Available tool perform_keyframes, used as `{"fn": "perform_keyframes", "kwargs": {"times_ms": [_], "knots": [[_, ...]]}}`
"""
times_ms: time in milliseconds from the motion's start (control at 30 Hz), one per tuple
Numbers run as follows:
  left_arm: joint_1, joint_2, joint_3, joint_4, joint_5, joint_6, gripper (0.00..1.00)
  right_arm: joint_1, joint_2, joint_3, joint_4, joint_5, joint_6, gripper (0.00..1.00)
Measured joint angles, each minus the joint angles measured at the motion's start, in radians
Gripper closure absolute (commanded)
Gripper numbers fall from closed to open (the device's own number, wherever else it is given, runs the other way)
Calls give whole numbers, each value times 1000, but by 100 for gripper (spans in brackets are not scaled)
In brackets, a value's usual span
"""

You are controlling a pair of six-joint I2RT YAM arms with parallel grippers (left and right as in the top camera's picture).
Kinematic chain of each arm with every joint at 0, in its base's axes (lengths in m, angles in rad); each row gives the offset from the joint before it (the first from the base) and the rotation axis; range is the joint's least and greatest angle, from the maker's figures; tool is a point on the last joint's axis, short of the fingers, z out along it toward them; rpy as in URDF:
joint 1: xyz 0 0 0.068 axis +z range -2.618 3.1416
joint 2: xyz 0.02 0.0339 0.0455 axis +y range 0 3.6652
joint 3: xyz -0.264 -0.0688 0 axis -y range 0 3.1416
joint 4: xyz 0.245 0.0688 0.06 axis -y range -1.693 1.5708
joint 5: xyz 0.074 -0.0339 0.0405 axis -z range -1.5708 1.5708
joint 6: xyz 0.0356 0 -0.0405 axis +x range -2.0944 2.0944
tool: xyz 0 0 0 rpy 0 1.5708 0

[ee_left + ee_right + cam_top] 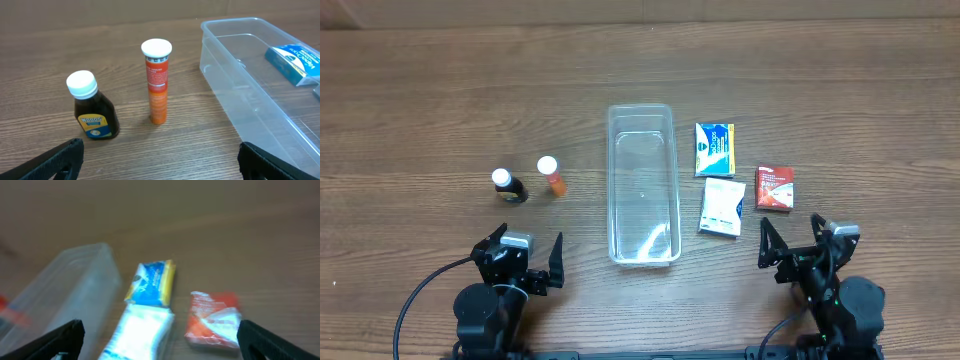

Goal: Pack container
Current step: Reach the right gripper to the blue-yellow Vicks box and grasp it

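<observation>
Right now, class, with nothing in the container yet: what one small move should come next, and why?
Probably ease the right end effector forward toward the packets. Its jaws are open and hold nothing. In the right wrist view the packets lie ahead, roughly between them. They are also the items beside the empty container on that side.

Clear glossy plastic container, matt wood-grain table, blue packet perhaps glossy paper

right wrist view was blurred: print on the red packet was unreadable, the white packet ran off the bottom edge. left wrist view cropped the container.
</observation>
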Motion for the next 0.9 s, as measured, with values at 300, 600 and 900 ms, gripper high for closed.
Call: {"fn": "perform_keyframes", "kwargs": {"times_ms": [300, 600, 900], "knots": [[0, 0, 0, 1, 0, 0, 0, 0, 131, 227, 95, -167, 140, 0], [0, 0, 0, 2, 0, 0, 0, 0, 779, 832, -434, -103, 101, 0], [0, 0, 0, 1, 0, 0, 0, 11, 1312, 1137, -571, -139, 79, 0]]}}
